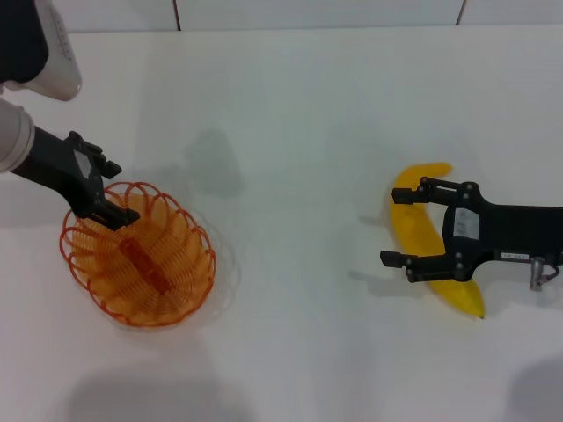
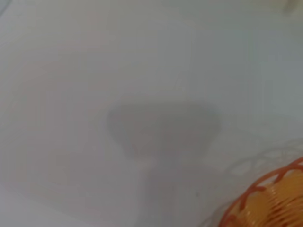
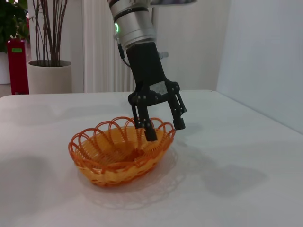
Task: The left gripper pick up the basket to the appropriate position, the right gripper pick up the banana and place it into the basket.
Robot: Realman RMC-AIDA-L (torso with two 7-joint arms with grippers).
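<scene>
On the white table [image 1: 299, 114], two arms at work:
basket [image 1: 138, 256]: robot's left side, sitting flat on the table; also in the right wrist view [image 3: 120, 150], and one corner of its rim shows in the left wrist view [image 2: 274, 198].
left gripper [image 1: 113, 207]: over the basket's far rim. Right wrist view [image 3: 161, 127] shows fingers spread, one dipping inside the rim, the other outside it. Holding nothing; can't tell if a finger touches the wire.
banana [image 1: 420, 233]: robot's right side, flat on the table, well apart from the basket, curved, running near-to-far.
right gripper [image 1: 395, 226]: reaches in from the right edge, fingers wide open and held above the banana, both reaching across it towards its left side. Not closed on it.
</scene>
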